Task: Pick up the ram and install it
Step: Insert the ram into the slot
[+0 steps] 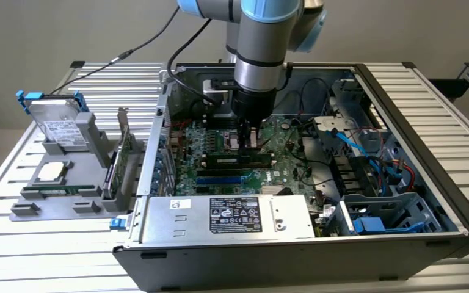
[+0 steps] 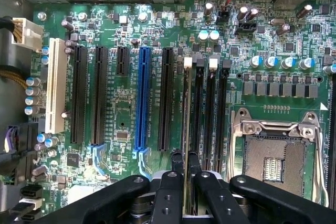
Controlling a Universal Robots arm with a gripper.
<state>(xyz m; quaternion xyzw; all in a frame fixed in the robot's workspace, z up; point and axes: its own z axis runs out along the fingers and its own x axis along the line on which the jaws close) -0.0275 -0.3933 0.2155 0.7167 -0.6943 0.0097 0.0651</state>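
The ram (image 2: 186, 108) shows edge-on as a thin strip lying along the first memory slot, whose white clip (image 2: 188, 62) is at its far end. My gripper (image 2: 185, 157) is shut on it, with a black finger (image 2: 176, 182) pressed to each side. In the exterior view the gripper (image 1: 249, 145) points straight down onto the motherboard (image 1: 283, 149) inside the open computer case, and the ram (image 1: 228, 160) is a dark bar standing on edge under it. Whether the ram sits fully in the slot I cannot tell.
A silver hard drive with blue clips (image 1: 59, 125), a green expansion card (image 1: 120, 160) and a chip (image 1: 51, 172) rest on a grey stand at the exterior view's left. The power supply (image 1: 234, 213) fills the case's near side. An open CPU socket (image 2: 275, 156) lies beside the memory slots, with a blue slot (image 2: 140, 98) on the other side.
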